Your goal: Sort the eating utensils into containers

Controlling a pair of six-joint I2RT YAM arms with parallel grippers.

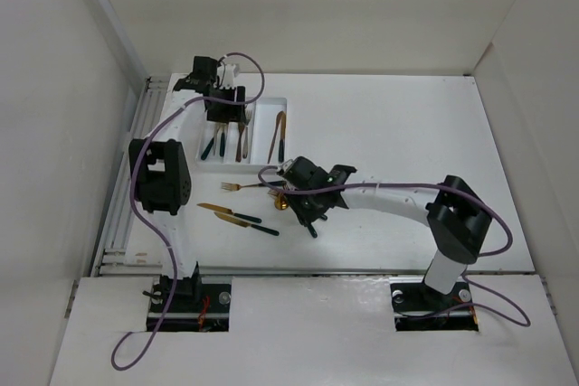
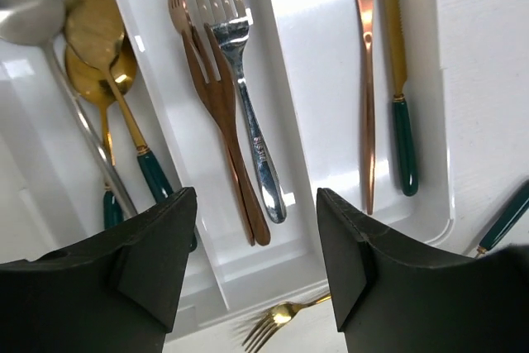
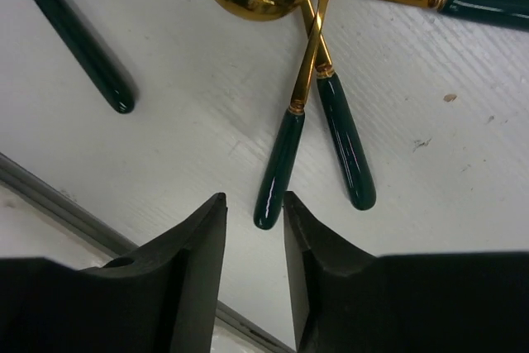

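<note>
- Now: left gripper (image 2: 256, 204) spread wide above white rectangular plastic cutlery tray (image 2: 248, 274).
- Right gripper (image 3: 254, 204) narrowly parted, empty; gold green-handled spoons (image 3: 279, 163) at 12 o'clock.

Left end effector (image 2: 254, 204) spread wide, right end effector (image 3: 254, 204) narrowly parted

- Ahead of left gripper (image 2: 256, 204) jaws: white tray (image 2: 277, 64), glossy, plain.
- Past its left jaw: silver spoon (image 2: 29, 6); gold spoons (image 2: 92, 18), dark-green handles.
- Between jaws: copper fork (image 2: 216, 105), silver fork (image 2: 248, 121).
- Past right jaw: copper knife (image 2: 366, 80); gold knife (image 2: 395, 47), dark-green handle.
- Ahead of right gripper (image 3: 254, 204) jaws: crossed spoons (image 3: 281, 163), gold, dark-green handles; white table (image 3: 430, 204), faint ribbing.
</note>
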